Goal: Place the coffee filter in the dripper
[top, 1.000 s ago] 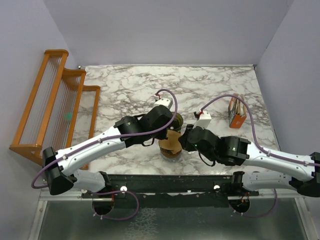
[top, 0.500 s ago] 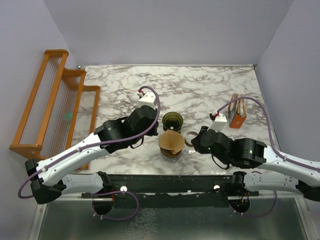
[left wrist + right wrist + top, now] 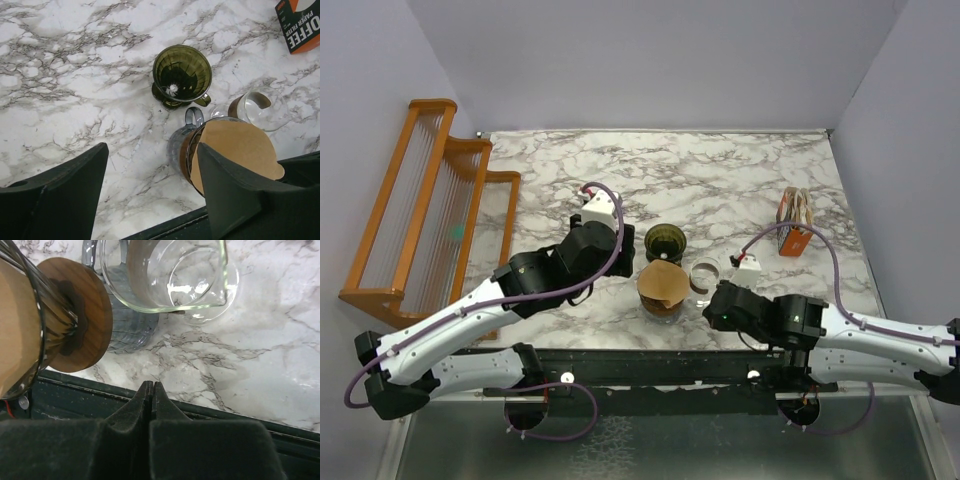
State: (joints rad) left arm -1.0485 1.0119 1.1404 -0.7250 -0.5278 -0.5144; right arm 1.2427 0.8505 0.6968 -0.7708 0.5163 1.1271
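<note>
The coffee filter [image 3: 662, 281] is a tan paper sitting in the mouth of a clear ribbed glass dripper [image 3: 30, 315] with a wooden collar [image 3: 82, 325], on a grey glass mug. From the left wrist the coffee filter [image 3: 239, 149] looks flat across that mouth. Just behind it, an olive-green dripper [image 3: 666, 241] [image 3: 181, 74] holds no paper. My left gripper [image 3: 620, 262] [image 3: 151, 150] hangs open to the left of the filter, holding nothing. Low by the table's near edge, my right gripper [image 3: 710, 312] [image 3: 152, 385] is shut and holds nothing.
A clear glass cup [image 3: 704, 274] [image 3: 170, 275] stands right of the filter, close to my right gripper. An orange filter box [image 3: 793, 224] [image 3: 300, 22] is at the back right. A wooden rack [image 3: 430, 200] lines the left side. The black rail [image 3: 210, 415] runs along the near edge.
Both grippers have drawn away from the filter, which stays in the glass dripper. The left moved back and left and opened. The right moved toward the near edge and shut.
</note>
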